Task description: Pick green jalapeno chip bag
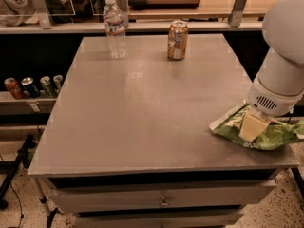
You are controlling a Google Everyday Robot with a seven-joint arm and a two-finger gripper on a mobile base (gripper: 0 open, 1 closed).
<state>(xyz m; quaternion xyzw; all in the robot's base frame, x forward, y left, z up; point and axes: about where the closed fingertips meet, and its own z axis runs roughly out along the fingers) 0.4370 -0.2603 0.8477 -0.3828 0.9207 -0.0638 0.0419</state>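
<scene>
The green jalapeno chip bag [275, 136] lies crumpled at the front right edge of the grey table [142, 113], partly over the right side. My gripper [251, 127] comes down from the white arm [285, 65] at the right and rests on top of the bag, its cream-coloured end pressed into the bag's middle. The arm hides the bag's far part.
A clear water bottle [114, 28] and a bronze soda can [177, 40] stand at the table's back edge. Several cans [31, 85] sit on a low shelf to the left. Drawers [161, 201] run under the table front.
</scene>
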